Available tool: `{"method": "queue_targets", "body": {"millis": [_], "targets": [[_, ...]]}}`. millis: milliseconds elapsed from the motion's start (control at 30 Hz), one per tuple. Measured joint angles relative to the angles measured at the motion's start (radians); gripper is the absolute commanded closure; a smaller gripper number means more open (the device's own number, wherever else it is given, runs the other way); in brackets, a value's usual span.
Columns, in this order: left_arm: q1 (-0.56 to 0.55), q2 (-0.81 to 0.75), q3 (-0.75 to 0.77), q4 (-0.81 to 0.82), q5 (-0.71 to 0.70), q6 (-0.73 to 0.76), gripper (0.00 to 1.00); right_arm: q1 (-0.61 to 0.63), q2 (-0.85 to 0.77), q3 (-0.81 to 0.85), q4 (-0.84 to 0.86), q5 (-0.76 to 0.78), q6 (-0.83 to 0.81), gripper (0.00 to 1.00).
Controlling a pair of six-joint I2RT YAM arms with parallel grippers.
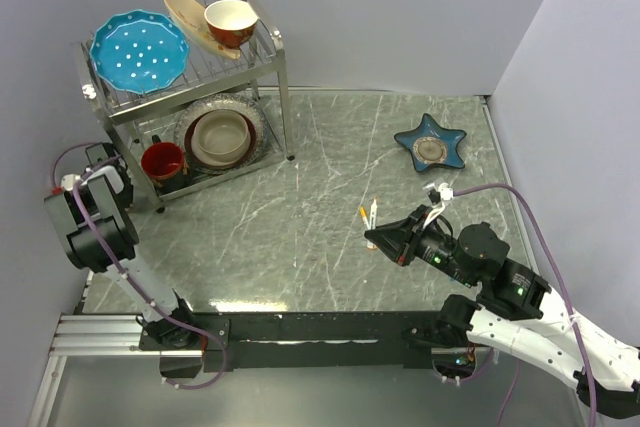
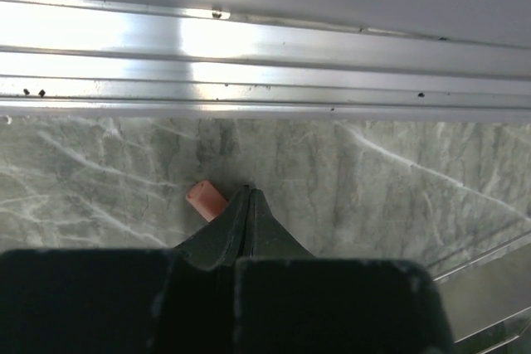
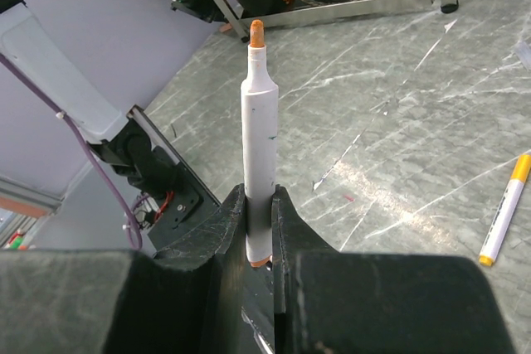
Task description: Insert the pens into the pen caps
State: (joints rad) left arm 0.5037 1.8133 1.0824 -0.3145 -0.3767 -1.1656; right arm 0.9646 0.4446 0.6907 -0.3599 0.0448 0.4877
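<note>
- Starting at the far left of the overhead view, you have the left arm (image 1: 95, 222) folded up at the left edge of the worktop (image 1: 300, 257), well apart from the right arm.
- In its wrist view the left fingers (image 2: 232, 225) are pressed together at lower centre. A short salmon-pink pen cap (image 2: 206, 200) sticks out to the left of their tips. It lies there on the worktop, not held by the fingers.
- You cannot tell from here which end of that cap is the open one.
- Right of centre in the overhead view, one loose pen lies on the worktop, just above the right arm's tip. It has a yellow cap on it.
- In the right wrist view, the right fingers (image 3: 228, 221) pinch a white-barrelled pen (image 3: 258, 130) near its tail. The pen stands straight up the middle of the frame with its orange nib (image 3: 257, 34) bare at the top.
- Judged from this, you are at the cap-grasping step for the first pen: the right arm holds the pen, but the left does not hold the cap yet.
- Next, open the left fingers and close them on the cap, then bring nib and cap together over the open middle of the worktop. Turn the cap so its mouth faces the nib and line up the two axes. Then push gently, because a small tilt would make the nib skid off the rim.
</note>
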Motion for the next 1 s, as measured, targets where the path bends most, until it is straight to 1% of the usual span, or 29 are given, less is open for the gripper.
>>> {"method": "queue_targets", "body": {"millis": [167, 267, 433, 533, 633, 700, 733, 800, 900, 1000], "targets": [[-0.022, -0.001, -0.005, -0.013, -0.011, -0.018, 0.99, 0.0, -0.004, 0.0, 0.0, -0.001, 0.0, 1.0], [-0.042, -0.035, -0.056, 0.001, -0.027, -0.062, 0.99, 0.0, -0.005, 0.0, 0.0, -0.007, 0.001, 1.0], [-0.06, -0.156, -0.191, -0.022, -0.058, -0.136, 0.99, 0.0, -0.031, 0.0, -0.004, -0.018, 0.009, 1.0], [-0.073, -0.248, -0.269, -0.071, -0.074, -0.157, 0.99, 0.0, -0.066, 0.0, -0.018, -0.024, 0.017, 1.0], [-0.081, -0.343, -0.316, -0.105, -0.089, -0.155, 0.99, 0.0, -0.101, 0.0, -0.026, -0.026, 0.024, 1.0], [-0.089, -0.393, -0.319, -0.117, -0.103, -0.135, 0.96, 0.0, -0.113, 0.0, -0.026, -0.027, 0.029, 1.0], [-0.09, -0.407, -0.315, -0.117, -0.114, -0.124, 0.91, 0.0, -0.115, 0.0, -0.026, -0.028, 0.032, 1.0], [-0.093, -0.416, -0.302, -0.119, -0.128, -0.09, 0.84, 0.0, -0.115, 0.0, -0.026, -0.031, 0.036, 1.0], [-0.084, -0.399, -0.276, -0.117, -0.138, -0.03, 0.75, 0.0, -0.115, 0.0, -0.027, -0.035, 0.039, 1.0], [-0.065, -0.357, -0.257, -0.094, -0.121, 0.046, 0.7, 0.0, -0.115, 0.0, -0.033, -0.035, 0.038, 1.0]]}}
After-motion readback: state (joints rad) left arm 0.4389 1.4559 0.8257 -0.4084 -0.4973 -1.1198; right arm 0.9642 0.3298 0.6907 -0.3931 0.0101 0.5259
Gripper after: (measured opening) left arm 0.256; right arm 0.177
